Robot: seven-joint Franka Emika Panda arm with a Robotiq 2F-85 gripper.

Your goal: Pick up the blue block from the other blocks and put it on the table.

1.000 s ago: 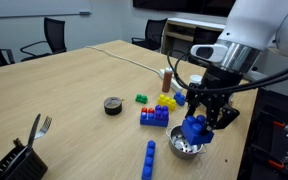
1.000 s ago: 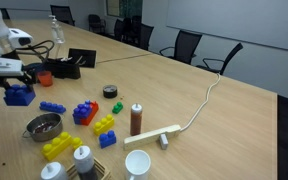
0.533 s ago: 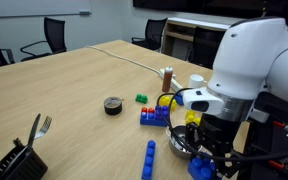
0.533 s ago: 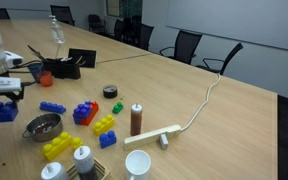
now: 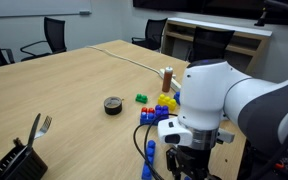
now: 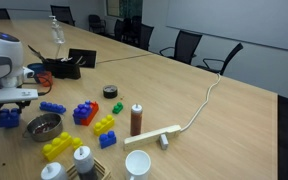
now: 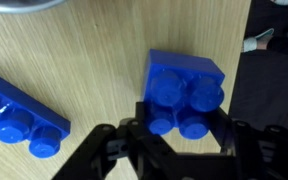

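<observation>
My gripper [image 7: 184, 120] is shut on the blue block [image 7: 187, 85], a chunky dark-blue brick with four studs held between the two black fingers. In an exterior view the gripper [image 6: 9, 100] holds the block [image 6: 7, 118] very low over the light-wood table [image 6: 184, 110], near its edge; I cannot tell whether it touches. The other blocks, blue, green and yellow [image 6: 87, 114], sit in a cluster to the side, also seen in an exterior view [image 5: 156, 113]. There my arm hides the block.
A metal bowl [image 6: 42, 126] stands right beside the gripper. A long blue studded bar [image 7: 19, 115] lies close by [image 6: 52, 107] [image 5: 149, 160]. A yellow brick [image 6: 59, 147], brown bottle [image 6: 136, 120], white cup [image 6: 136, 163] and tape roll [image 5: 112, 105] are also on the table. The table edge [image 7: 252, 60] is close.
My gripper has carried the blue block away from over the metal bowl, down toward the table surface near the edge. The block stays gripped.
</observation>
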